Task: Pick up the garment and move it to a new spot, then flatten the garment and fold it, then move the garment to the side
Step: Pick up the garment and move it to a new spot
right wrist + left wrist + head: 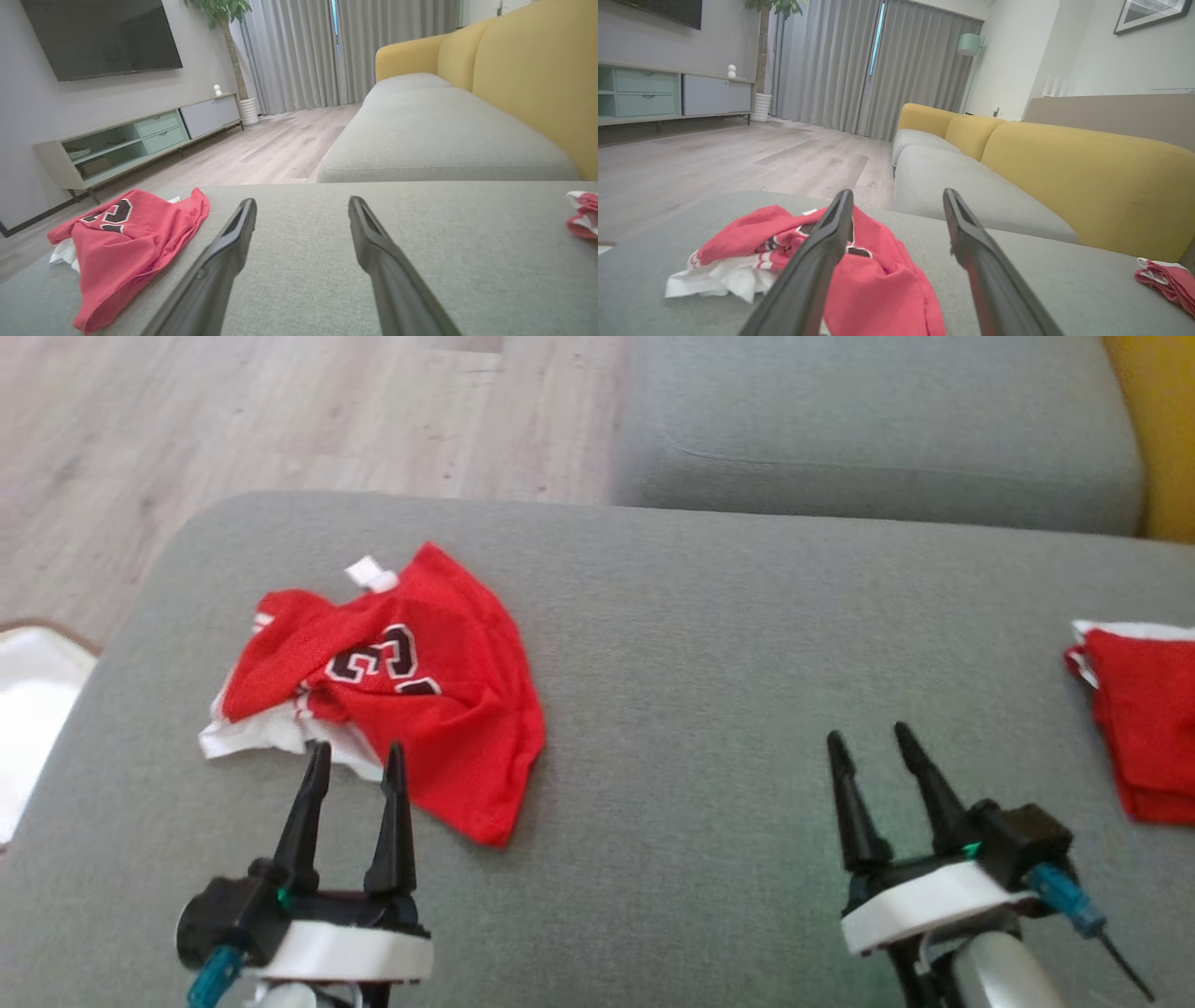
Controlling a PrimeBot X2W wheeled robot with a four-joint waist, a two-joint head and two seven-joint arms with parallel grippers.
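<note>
As the garment (401, 691) lies crumpled near the left edge of the grey cushion (709, 644), not yet lifted, the pick-up is judged to be the step in hand. A grasp is best taken on a raised red fold, with the fingers lowered astride it before closing, so that cushion fabric is not pinched. The left claw (357, 756) is spread wide at the garment's near edge; contact cannot be confirmed. The right claw (866, 735) is likewise spread, empty, over bare cushion well apart from the garment.

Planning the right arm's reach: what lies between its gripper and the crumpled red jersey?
Bare grey cushion separates right gripper from jersey, in the head view.
</note>
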